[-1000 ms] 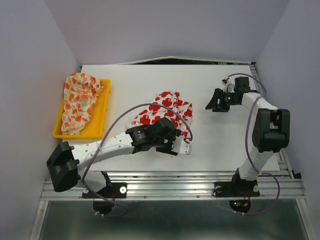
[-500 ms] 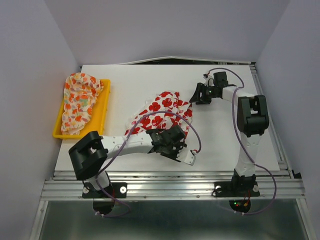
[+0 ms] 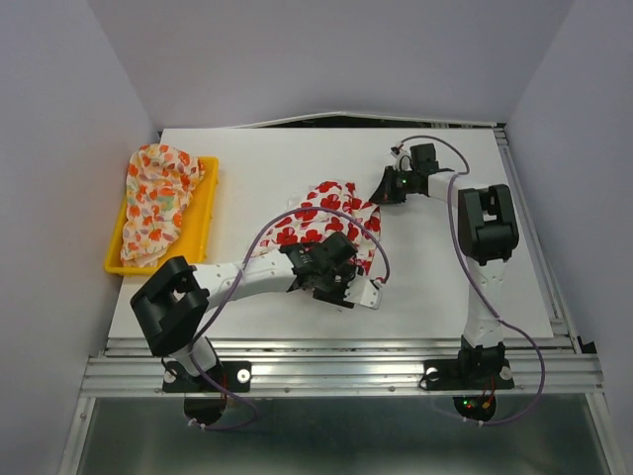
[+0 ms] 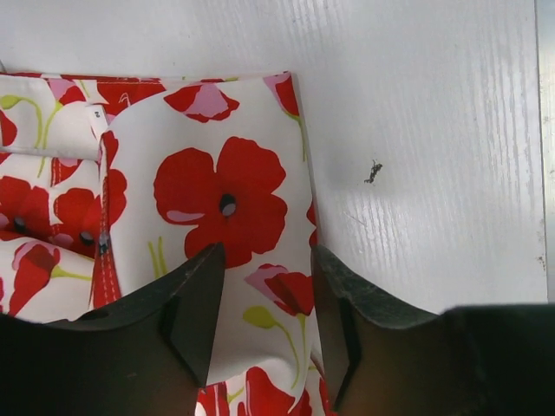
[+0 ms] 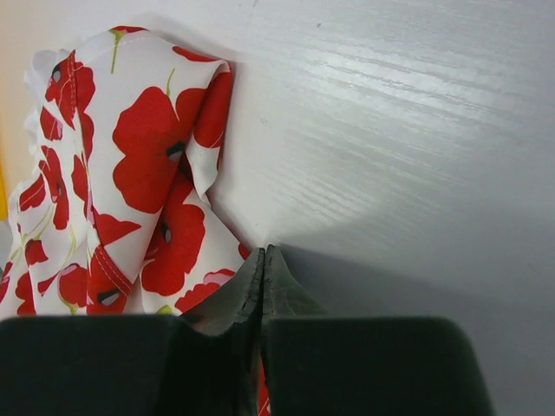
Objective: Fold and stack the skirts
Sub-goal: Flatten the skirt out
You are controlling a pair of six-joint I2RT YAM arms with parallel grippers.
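Note:
The white skirt with large red flowers (image 3: 315, 213) lies crumpled mid-table. My left gripper (image 3: 344, 280) sits low on its near right part. In the left wrist view the left gripper (image 4: 266, 260) is open, its fingers (image 4: 201, 299) astride a strip of the skirt (image 4: 217, 186) by its right edge. My right gripper (image 3: 382, 191) is at the skirt's far right edge. In the right wrist view the right gripper (image 5: 263, 253) is shut, tips pressed together on the border of the skirt (image 5: 139, 156). The cream skirt with small orange print (image 3: 158, 198) lies bunched in the yellow tray (image 3: 205, 230).
The yellow tray stands at the table's left edge. Bare white tabletop (image 3: 445, 267) extends to the right of the flowered skirt and behind it. Purple cables loop over both arms. Grey walls close in the left, right and back.
The right arm has swung left from the open table to the skirt's far right edge and its jaws have shut there. The left gripper shifted slightly over the skirt's near part.

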